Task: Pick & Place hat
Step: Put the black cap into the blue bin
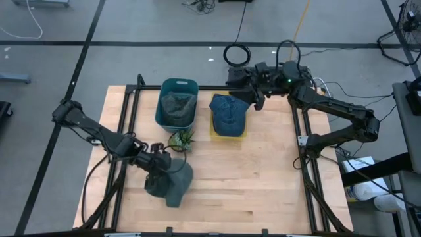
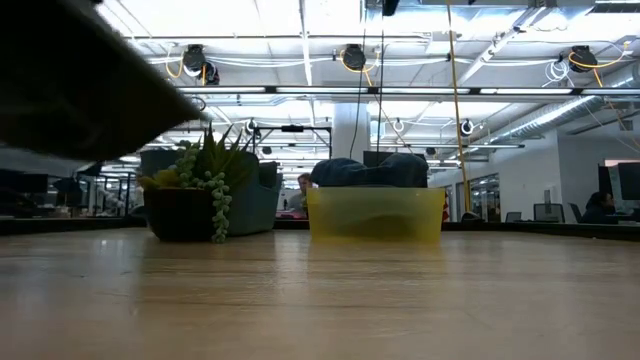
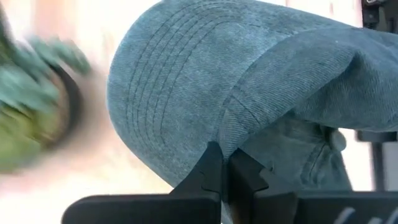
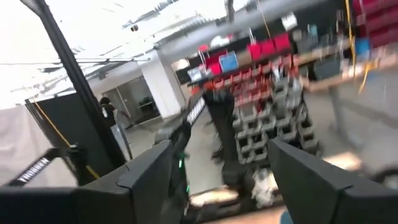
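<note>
Near the small potted plant (image 1: 181, 139), on the side away from the teal bin (image 1: 177, 103): left end effector (image 1: 160, 160) clamped tight on a fold of the grey-green hat (image 1: 175, 182), hat lifted off the wooden surface (image 1: 263, 184). Grasp step looking complete; lift already under way, carry probably next, calling for a clean rise clear of the plant. Beyond the plant, past the bin: right end effector (image 1: 252, 90) hovering, fingers spread and empty, over the blue hat (image 1: 228, 113) in the yellow tray (image 1: 244, 134).
</note>
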Tool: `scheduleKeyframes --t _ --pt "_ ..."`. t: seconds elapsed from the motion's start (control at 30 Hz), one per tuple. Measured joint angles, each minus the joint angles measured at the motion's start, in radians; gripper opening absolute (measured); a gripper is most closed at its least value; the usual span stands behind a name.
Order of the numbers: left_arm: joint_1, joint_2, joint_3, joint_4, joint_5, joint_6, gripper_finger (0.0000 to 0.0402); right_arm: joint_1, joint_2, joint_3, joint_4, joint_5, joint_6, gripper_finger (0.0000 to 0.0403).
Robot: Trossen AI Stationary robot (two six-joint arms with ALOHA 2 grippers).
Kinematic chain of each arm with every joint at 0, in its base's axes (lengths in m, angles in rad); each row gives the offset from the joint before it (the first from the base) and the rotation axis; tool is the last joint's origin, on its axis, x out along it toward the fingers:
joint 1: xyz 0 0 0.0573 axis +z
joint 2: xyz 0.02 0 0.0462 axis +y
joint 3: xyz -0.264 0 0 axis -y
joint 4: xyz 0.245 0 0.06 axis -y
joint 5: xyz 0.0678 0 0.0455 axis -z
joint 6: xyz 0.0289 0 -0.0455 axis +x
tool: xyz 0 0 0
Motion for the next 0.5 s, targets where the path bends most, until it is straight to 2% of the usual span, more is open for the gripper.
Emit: scheduleKeyframes --t 0.2,0.5 --pt "0.037 0.000 0.140 -0.124 -0.063 0.185 0.0002 0.000 0.000 0.000 -0.099 -0.026 0.135 0.0257" --pt "0.159 0.000 0.324 -0.308 -0.147 0.435 0.0001 -0.006 0.000 0.000 -0.105 -0.020 0.281 0.0249"
